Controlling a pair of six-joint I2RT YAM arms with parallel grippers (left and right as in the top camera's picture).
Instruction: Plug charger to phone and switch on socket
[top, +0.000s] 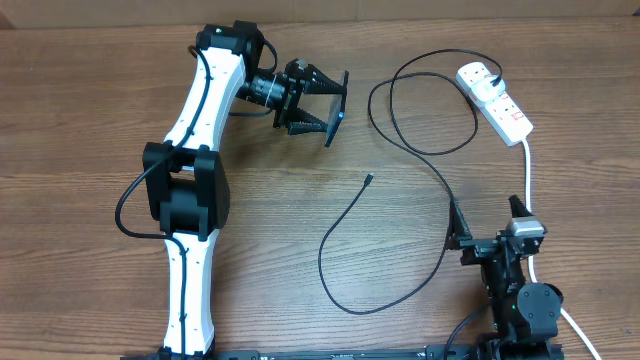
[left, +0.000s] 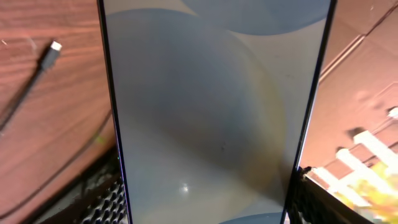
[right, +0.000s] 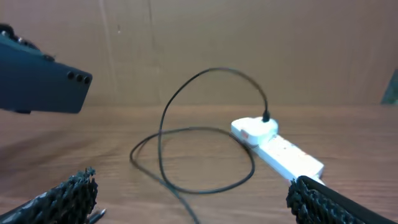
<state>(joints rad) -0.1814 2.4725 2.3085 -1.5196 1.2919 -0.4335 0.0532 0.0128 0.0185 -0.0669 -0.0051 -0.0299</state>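
My left gripper (top: 322, 100) is shut on the phone (top: 340, 98) and holds it on edge above the table. In the left wrist view the phone's light blue-grey screen (left: 211, 118) fills the gap between the fingers. The charger, a thin black cable (top: 345, 225), lies in loops on the table. Its connector tip (top: 368, 179) is free, and also shows in the left wrist view (left: 56, 46). Its plug (top: 495, 78) sits in the white socket (top: 497, 102) at the back right. My right gripper (top: 488, 222) is open and empty at the front right. The cable passes by its left finger.
The socket's white cord (top: 528, 175) runs from the socket towards my right arm. In the right wrist view the socket (right: 277, 149) and the cable loop (right: 186, 143) lie ahead, with the held phone's dark back (right: 40, 78) at the upper left.
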